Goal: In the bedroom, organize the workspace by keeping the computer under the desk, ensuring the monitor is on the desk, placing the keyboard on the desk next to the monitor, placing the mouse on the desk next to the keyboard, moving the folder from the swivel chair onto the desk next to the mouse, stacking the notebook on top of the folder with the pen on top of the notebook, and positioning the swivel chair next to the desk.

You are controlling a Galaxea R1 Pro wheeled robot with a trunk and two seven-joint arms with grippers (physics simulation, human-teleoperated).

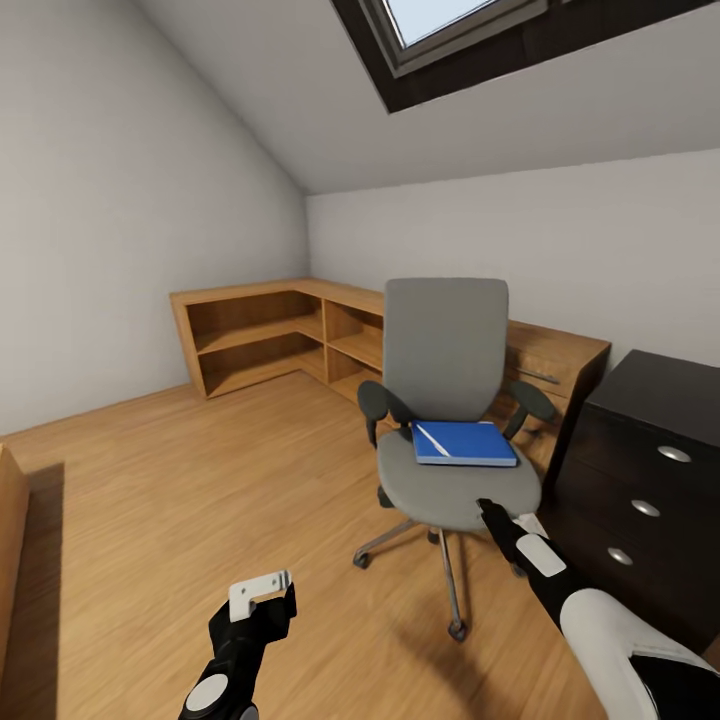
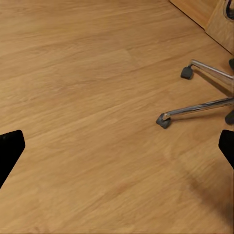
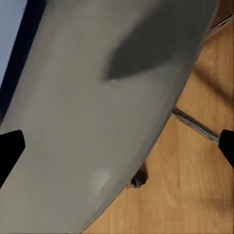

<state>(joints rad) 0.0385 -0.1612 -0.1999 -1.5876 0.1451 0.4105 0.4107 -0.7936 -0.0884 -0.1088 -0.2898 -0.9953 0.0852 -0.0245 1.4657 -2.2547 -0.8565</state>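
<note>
The right gripper (image 1: 490,512), fingers spread and empty, hangs over the swivel chair (image 1: 445,400) seat's front edge. The blue folder (image 1: 464,443) lies just beyond, lengthwise across the seat; the open left gripper (image 1: 262,592) sits farther away.

Open wood floor (image 1: 200,470) left of the swivel chair (image 1: 445,400), bare back to the low wooden shelf unit (image 1: 270,335) along the walls. Free air over the chair seat from the front edge, closed at the sides by black armrests (image 1: 375,402) and behind by the tall backrest. Blue folder (image 1: 463,443) flat on the rear half of the seat, front half of the cushion bare. Black chest of drawers (image 1: 650,470) close on the chair's right, narrow gap between. Chrome legs (image 2: 195,109) and castors spread low under the seat, blocking floor-level passage. Right gripper (image 1: 492,512) at the seat's front right edge, fingers apart; left gripper (image 1: 265,595) over bare floor left of the chair base.
</note>
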